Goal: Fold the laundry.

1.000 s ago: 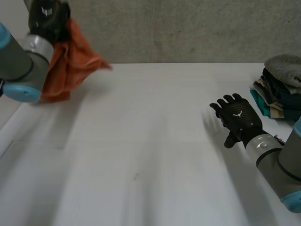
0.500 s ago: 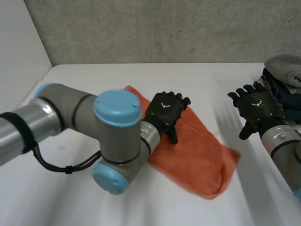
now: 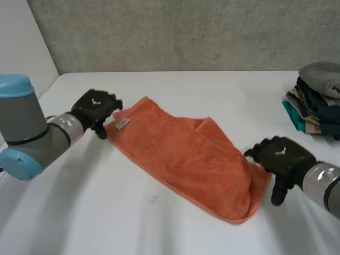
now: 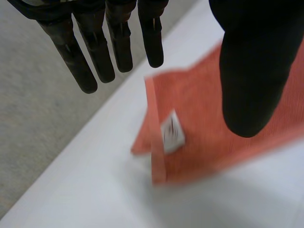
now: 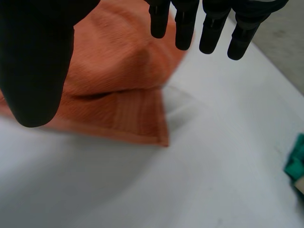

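Currently the left robot hand sits at the far-left corner of the orange towel. Its fingers are straight and held apart from the thumb, nothing gripped, i.e. released. In the left wrist view that towel corner lies on the table below the gap btw fingers and thumb, w/ a small white label on it and a narrow strip of the edge turned over. Can't tell if the hand touches the cloth.

The right robot hand is at the opposite end, by the towel's right edge near its near-right corner. It is also released: fingers straight, thumb apart, holding nothing. Its wrist view shows a towel corner below the hand, two layers there, the top layer set back a bit from the lower one's hem.

The towel lies mid-table, running diagonally from far left to near right, mostly flat, w/ a raised fold towards its right side. The label is just beside the left robot hand.

The table is white. A pile of clothes sits at its far-right edge, grey item on top, well apart from the towel; a teal bit shows in the right wrist view. A grey concrete wall stands behind.
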